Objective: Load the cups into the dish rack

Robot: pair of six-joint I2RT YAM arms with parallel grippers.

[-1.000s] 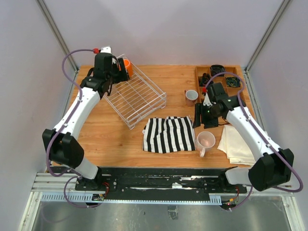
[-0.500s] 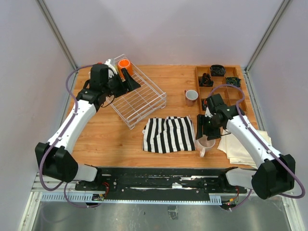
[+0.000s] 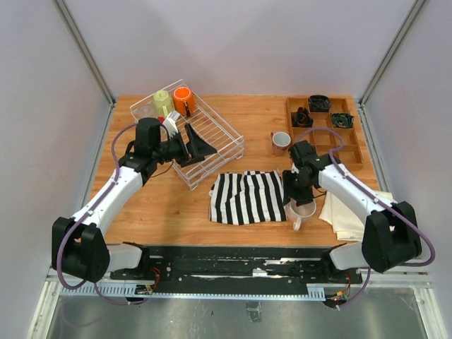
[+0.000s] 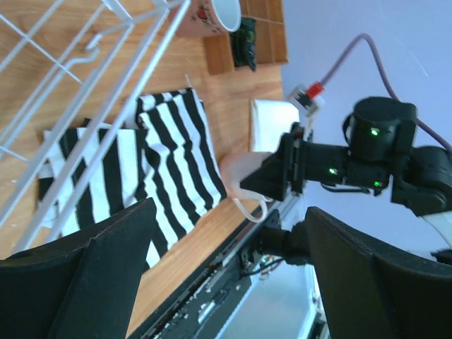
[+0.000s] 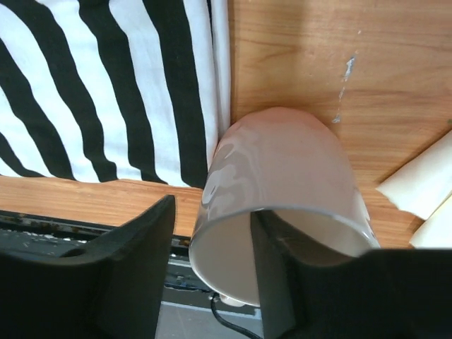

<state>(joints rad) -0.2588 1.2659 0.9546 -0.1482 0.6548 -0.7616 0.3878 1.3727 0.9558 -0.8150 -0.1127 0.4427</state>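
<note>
The white wire dish rack [image 3: 212, 145] stands at the back left. An orange mug [image 3: 183, 95], a yellow-green mug [image 3: 163, 102] and a clear glass tumbler [image 3: 146, 111] sit at its far end. My left gripper [image 3: 194, 150] is open and empty above the rack's near side; in the left wrist view [image 4: 229, 233] its jaws are wide apart. The pale pink mug [image 5: 282, 191] stands by the striped cloth. My right gripper [image 5: 212, 212] is open, one finger inside the mug and one outside its wall. The dusty-pink mug [image 3: 281, 142] stands near the wooden tray.
A wooden compartment tray [image 3: 353, 145] with dark items is at the back right. A black-and-white striped cloth [image 3: 247, 196] lies mid-front. A cream cloth [image 3: 346, 212] lies at the right front, beside the pale pink mug [image 3: 304, 210].
My left gripper let go of the orange mug at the rack's far end and drew back over the rack. My right gripper dropped onto the pale pink mug, one finger inside.
</note>
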